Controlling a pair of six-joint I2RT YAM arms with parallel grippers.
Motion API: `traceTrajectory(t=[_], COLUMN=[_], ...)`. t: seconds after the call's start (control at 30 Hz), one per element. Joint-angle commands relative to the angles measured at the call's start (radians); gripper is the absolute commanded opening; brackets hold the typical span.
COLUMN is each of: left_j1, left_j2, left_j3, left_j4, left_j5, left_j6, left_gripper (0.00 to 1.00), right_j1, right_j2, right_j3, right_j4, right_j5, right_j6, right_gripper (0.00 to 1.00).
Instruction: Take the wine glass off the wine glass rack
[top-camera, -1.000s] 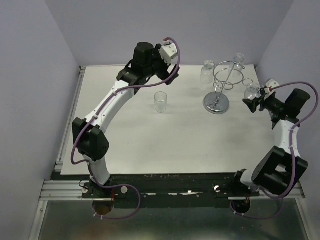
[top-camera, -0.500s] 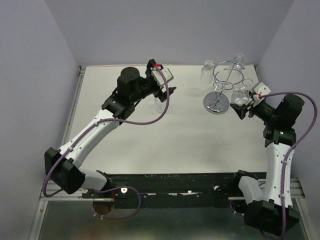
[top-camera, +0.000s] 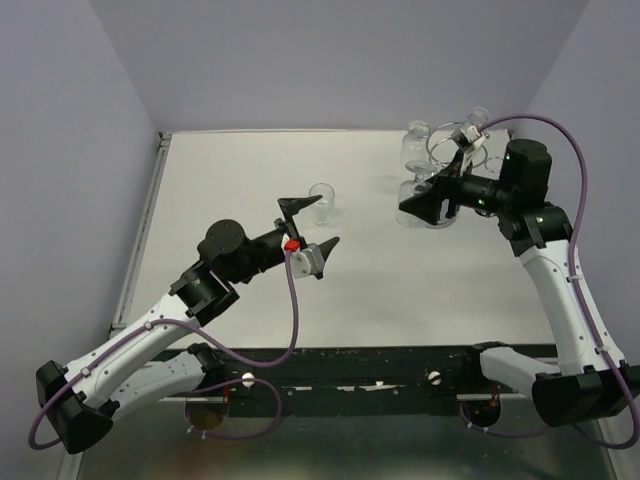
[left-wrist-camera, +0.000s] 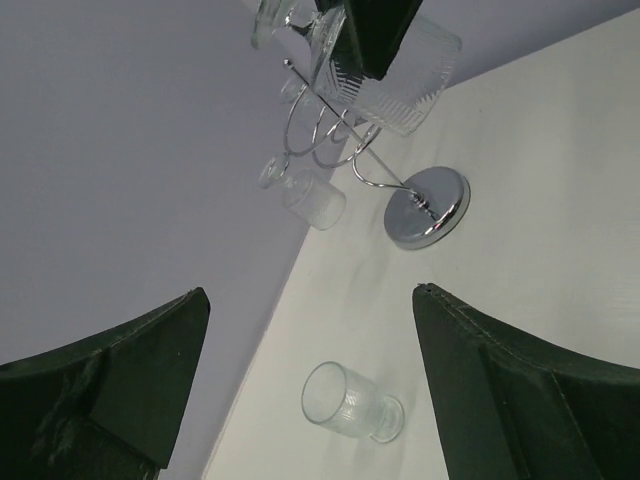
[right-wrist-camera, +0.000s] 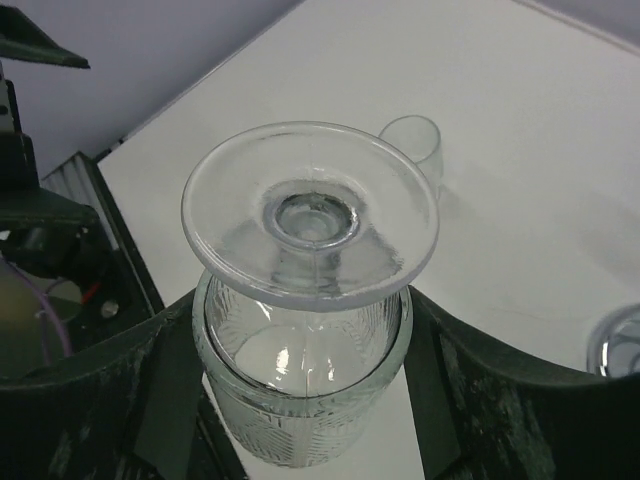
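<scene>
1. Clamped with the right black two-finger claw (right-wrist-camera: 305, 330), jaws partly spread, on the bowl of the clear ribbed wine glass (right-wrist-camera: 310, 215), with a dark finger (right-wrist-camera: 500, 390) against each side.
2. Held upside down: round flat foot and short thick stem toward the wrist camera, with the finely ribbed bowl beneath and the rim pointing at the table.
3. Hangs in the air just beside the near left side of the shiny chrome wire rack (left-wrist-camera: 428, 205), above the near edge of its mirrored disc base. Cannot tell whether glass and wire touch.
4. Stands upright at the far right of the white table (top-camera: 250, 300), this rack, with a thin central stem and a looped ring top.
5. Carries two more clear glasses, upside down on the hooks: one on the far left side (top-camera: 415, 140), one on the far right side (top-camera: 478, 118).
6. Spread fully apart, the left black two-finger claw (left-wrist-camera: 310, 292): holding nothing, touching nothing, raised over the middle of the table and aimed toward the far right.
7. Just beyond that claw, upright on the table and well left of the rack, a short clear stemmed glass (top-camera: 322, 203).
8. Closed in on the left, far and right by plain lilac walls (top-camera: 330, 60).
</scene>
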Motion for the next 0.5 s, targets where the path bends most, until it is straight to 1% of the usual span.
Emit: traceTrajectory(t=[0.0,0.07,0.13,0.17,0.23,0.27,0.33,0.47], left_j1=[-0.031,-0.034,-0.038,-0.046,-0.067,-0.083,-0.097,-0.103], left_j2=[-0.025,-0.011,0.009,0.022,0.061,0.088,0.14,0.22], left_j3=[-0.059,-0.057,-0.062,-0.074,-0.09,-0.085,-0.052,0.019], left_j4=[0.131,0.185,0.217,0.255,0.347,0.381,0.426,0.444], left_j5=[-0.085,-0.151,-0.194,-0.211,-0.265,-0.298,-0.323,-0.316], left_j6=[0.044,-0.001,0.007,0.022,0.06,0.077,0.103,0.119], left_gripper=[0.97,0.92,0.83,0.79,0.75,0.75,0.74,0.73], right_j1=[0.03,0.035,0.047,0.055,0.081,0.098,0.121,0.135], right_j2=[0.06,0.109,0.149,0.169,0.195,0.203,0.217,0.248], right_j3=[0.076,0.119,0.152,0.169,0.205,0.217,0.243,0.286], right_j4=[0.075,0.088,0.127,0.143,0.151,0.151,0.136,0.11], right_j5=[0.036,0.04,0.066,0.103,0.213,0.296,0.381,0.392], right_j6=[0.254,0.32,0.437,0.48,0.576,0.636,0.722,0.88], right_gripper=[0.01,0.01,0.01,0.01,0.01,0.01,0.01,0.01])
